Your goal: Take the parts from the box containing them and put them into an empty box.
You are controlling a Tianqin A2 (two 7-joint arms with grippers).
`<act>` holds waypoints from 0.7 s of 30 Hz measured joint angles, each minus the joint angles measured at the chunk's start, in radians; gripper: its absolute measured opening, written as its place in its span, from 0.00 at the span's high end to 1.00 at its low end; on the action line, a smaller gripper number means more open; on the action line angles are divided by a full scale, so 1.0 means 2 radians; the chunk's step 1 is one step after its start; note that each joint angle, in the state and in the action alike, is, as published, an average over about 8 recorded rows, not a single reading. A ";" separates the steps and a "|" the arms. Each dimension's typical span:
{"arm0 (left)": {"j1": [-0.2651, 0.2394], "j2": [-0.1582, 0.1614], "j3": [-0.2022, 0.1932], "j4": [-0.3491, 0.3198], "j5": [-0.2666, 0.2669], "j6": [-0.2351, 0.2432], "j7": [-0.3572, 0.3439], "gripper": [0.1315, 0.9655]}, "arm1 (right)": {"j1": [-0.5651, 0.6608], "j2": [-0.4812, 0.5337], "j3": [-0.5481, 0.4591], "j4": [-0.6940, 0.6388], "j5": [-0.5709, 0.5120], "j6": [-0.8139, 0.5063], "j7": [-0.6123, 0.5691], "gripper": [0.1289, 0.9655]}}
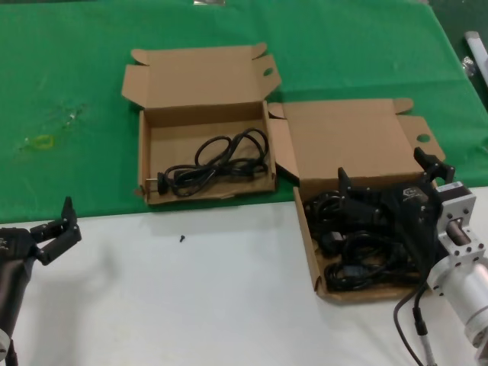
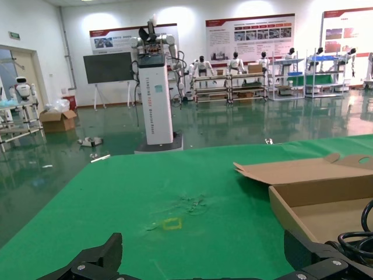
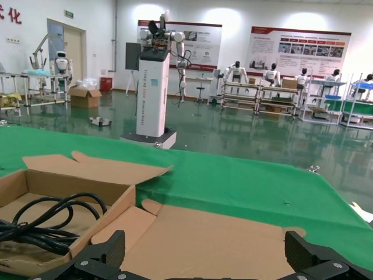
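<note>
Right tool [image 1: 385, 200] low inside the near-right box [image 1: 306, 229], fingers spread wide among a heap of black power cords [image 1: 358, 263]; it has hold of no cord. In the right wrist view both fingertips stand well apart at the lower edge, with this box's open lid [image 3: 221, 239] lying flat beyond them.

Left tool [image 1: 55, 230] hovers over the bare white bench [image 1: 191, 297] at the near-left corner, fingers parted wide, nothing between them. Well apart from both boxes.

Containers:
- Near-right box: shallow brown cardboard, straight side wall, lid hinged back onto the green cloth [image 1: 76, 76]. Holds several tangled cords, filling most of the floor.
- Far-left box [image 1: 206, 195]: same type, front wall wavy and dented, lid [image 1: 200, 75] tilted back. Holds one looped cord [image 1: 217, 164] with its plug toward the left front corner; rest of the floor bare.

Edges and room: the two boxes stand close at the corner, the right box's side flap just beside the left box's right wall. The left box's front wall sits just beyond the line where cloth meets white bench. A small dark speck [image 1: 181, 238] lies on the white surface before it. Open bench runs between the left tool and the right box.
</note>
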 joint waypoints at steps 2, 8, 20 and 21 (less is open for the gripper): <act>0.000 0.000 0.000 0.000 0.000 0.000 0.000 0.00 | 0.000 0.000 0.000 0.000 0.000 0.000 0.000 0.00; 0.000 0.000 0.000 0.000 0.000 0.000 0.000 0.00 | 0.000 0.000 0.000 0.000 0.000 0.000 0.000 0.00; 0.000 0.000 0.000 0.000 0.000 0.000 0.000 0.00 | 0.000 0.000 0.000 0.000 0.000 0.000 0.000 0.00; 0.000 0.000 0.000 0.000 0.000 0.000 0.000 0.00 | 0.000 0.000 0.000 0.000 0.000 0.000 0.000 0.00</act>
